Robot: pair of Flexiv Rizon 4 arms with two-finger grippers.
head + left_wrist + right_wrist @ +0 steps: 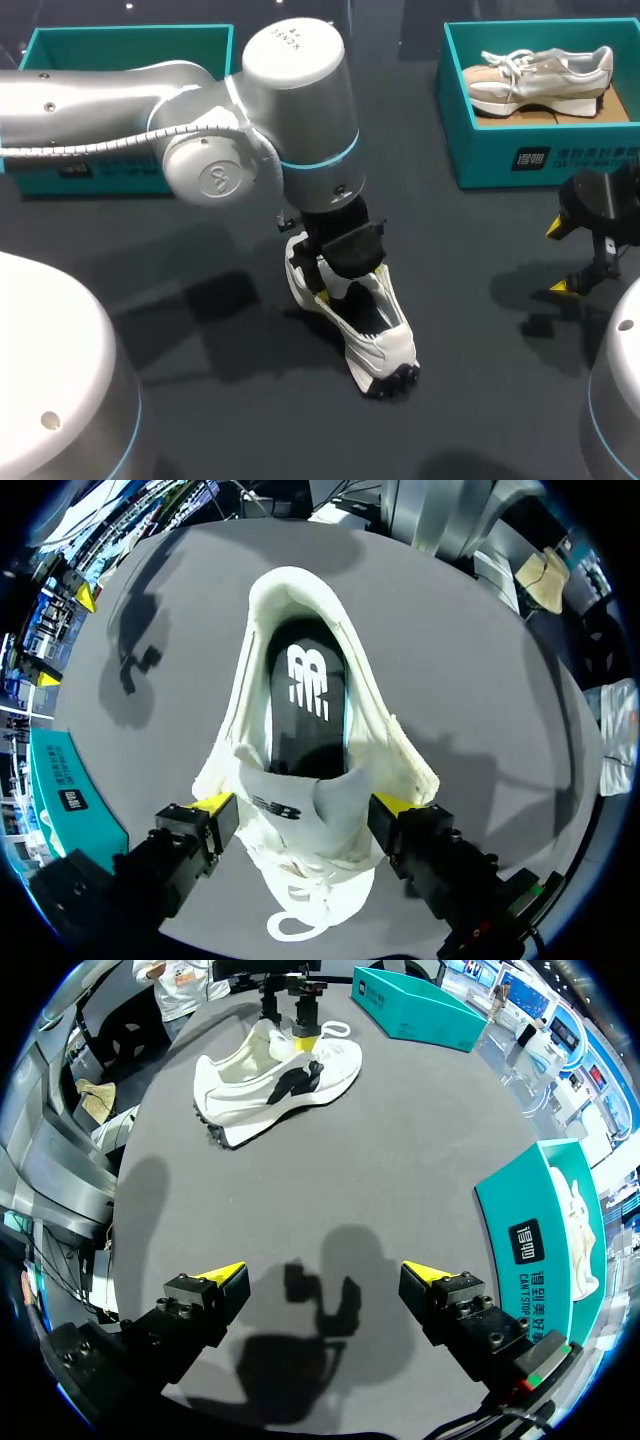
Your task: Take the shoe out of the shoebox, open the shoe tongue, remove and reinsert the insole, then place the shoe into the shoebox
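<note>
Left gripper [335,290] is down on the white shoe [375,335] mid-table, fingers [215,805] clamping it from both sides at the tongue, with the black insole [305,695] showing inside. Right gripper [560,258] hangs wide open over bare table [480,230], near the teal shoebox [530,160] holding a second shoe [540,78]

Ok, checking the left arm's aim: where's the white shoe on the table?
In the head view the white shoe lies mid-table, between the fingers of the left claw, at its tongue.
</note>
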